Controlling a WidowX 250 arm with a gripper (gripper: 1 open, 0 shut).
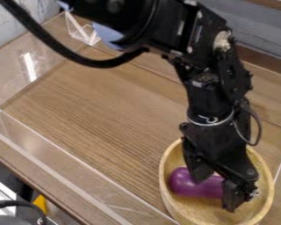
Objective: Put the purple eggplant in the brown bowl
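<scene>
Wooden tabletop (102,119), one brown bowl (260,207), one purple eggplant (192,185) inside, one hand (220,188) spread over it.

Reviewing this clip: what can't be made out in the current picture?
- Right end of the eggplant, camera view: hidden behind the gripper's fingers.
- Its stem cap, camera view: not visible, perhaps behind the fingers.
- Far rim of the bowl, camera view: partly covered by the gripper.
- Arm's upper part: cut off by the top edge.
</scene>
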